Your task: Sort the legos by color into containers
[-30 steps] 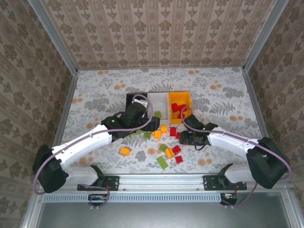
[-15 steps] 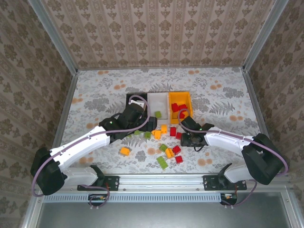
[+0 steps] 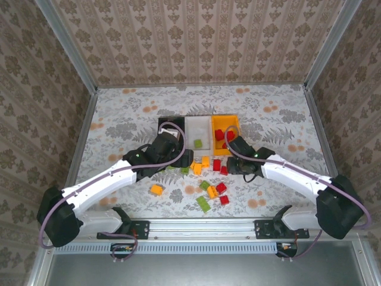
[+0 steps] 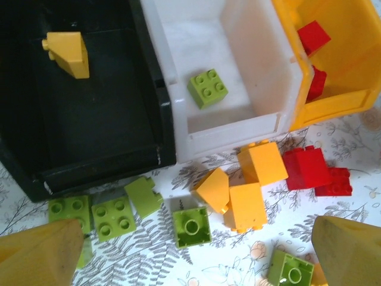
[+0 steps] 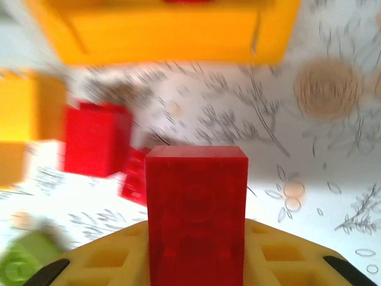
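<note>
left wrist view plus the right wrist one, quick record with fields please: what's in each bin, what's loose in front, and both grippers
black bin: one orange-yellow block
white bin: one green block
orange bin: two binned red blocks in view
in front of the bins, on the table: loose green blocks, loose orange-yellow blocks, loose red blocks
left gripper: open, empty, above the loose blocks
right gripper: shut on a held red block

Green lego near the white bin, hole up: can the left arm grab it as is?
Probably yes. The left gripper is open above it, and the green lego lies flat with nothing on top. The orange legos crowding its right side could get nudged.
</note>
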Robot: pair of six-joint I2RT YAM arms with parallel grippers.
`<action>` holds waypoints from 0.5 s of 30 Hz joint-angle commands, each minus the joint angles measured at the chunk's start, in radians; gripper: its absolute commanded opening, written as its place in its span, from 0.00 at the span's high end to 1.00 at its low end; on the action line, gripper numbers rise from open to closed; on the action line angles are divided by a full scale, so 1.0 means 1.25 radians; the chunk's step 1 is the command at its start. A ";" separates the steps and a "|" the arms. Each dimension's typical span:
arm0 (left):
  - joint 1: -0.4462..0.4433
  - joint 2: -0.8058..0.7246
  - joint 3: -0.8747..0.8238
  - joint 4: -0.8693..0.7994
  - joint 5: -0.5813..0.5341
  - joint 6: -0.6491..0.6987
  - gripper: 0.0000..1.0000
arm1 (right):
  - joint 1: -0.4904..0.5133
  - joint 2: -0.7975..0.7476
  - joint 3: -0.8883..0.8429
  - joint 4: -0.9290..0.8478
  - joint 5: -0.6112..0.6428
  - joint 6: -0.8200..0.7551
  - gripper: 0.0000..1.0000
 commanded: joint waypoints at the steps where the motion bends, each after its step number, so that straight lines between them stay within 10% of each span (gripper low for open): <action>1: 0.009 -0.036 -0.022 -0.031 -0.022 -0.025 0.00 | -0.019 0.015 0.100 -0.035 0.011 -0.040 0.67; 15: 0.022 -0.142 -0.086 -0.100 -0.046 -0.077 0.00 | -0.131 0.389 0.411 0.016 0.025 -0.023 0.62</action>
